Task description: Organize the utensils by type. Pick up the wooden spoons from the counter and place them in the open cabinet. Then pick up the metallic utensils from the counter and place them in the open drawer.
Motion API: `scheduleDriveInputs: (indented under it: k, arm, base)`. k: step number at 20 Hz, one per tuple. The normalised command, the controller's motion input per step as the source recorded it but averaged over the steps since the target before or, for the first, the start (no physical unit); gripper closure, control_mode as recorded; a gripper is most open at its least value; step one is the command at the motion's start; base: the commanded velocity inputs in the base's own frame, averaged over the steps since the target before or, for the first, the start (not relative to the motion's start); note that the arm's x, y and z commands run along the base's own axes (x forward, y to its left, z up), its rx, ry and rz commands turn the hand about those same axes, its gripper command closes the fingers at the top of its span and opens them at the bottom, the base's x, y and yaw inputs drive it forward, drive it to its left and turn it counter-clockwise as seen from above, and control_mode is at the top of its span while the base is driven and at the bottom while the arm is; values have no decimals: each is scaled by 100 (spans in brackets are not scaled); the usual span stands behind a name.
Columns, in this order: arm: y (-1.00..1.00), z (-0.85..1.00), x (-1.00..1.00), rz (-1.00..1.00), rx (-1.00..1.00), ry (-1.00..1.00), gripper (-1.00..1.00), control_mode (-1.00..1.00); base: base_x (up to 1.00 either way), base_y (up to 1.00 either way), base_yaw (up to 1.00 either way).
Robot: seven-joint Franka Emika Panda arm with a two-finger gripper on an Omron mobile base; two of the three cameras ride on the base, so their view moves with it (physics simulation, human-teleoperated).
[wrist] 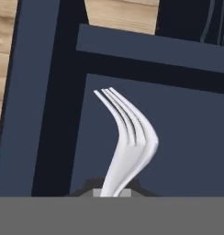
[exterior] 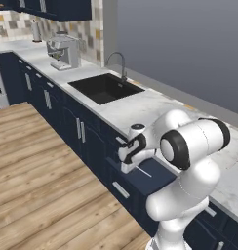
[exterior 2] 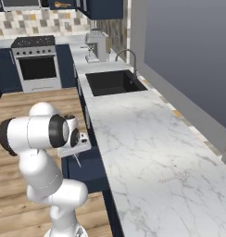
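Hand view: a silver-grey fork is seen rising from between the dark fingertips at the bottom, its tines curving up and to the left. The jaws are drawn almost fully together, pinched on the fork's handle. Behind the fork the flat navy floor of the open drawer is shown, with the drawer's wall as a lighter band across the top, and wooden flooring beyond that wall.

In the left base view, the gripper is placed directly above the open drawer, which is pulled out from the navy base cabinets below the counter. The fork is visible as a thin pale line slanting down from the fingers over the drawer's interior. The drawer's short silver handle is seen on its front face.

In the right base view, the gripper is again held over the open drawer, with the fork hanging beneath it. On the counter, well apart from the drawer and towards the wall, only the grey-veined marble is seen. Further along the counter from the drawer, a black sink is set into the worktop.
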Motion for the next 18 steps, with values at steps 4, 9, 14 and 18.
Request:
scheduleDriveInputs:
  k: [4, 9, 14, 18]
  arm:
    - [9, -23, 5, -2, -9, 0, 100, -100]
    - [4, -15, 1, -1, -1, 0, 100, -100]
    - [7, -21, 0, -2, 0, 0, 100, -100]
    - [7, -20, 0, -1, 0, 0, 100, -100]
  base:
    - [0, 0, 0]
    - [0, 0, 0]
    - [0, 0, 0]
    - [0, 0, 0]
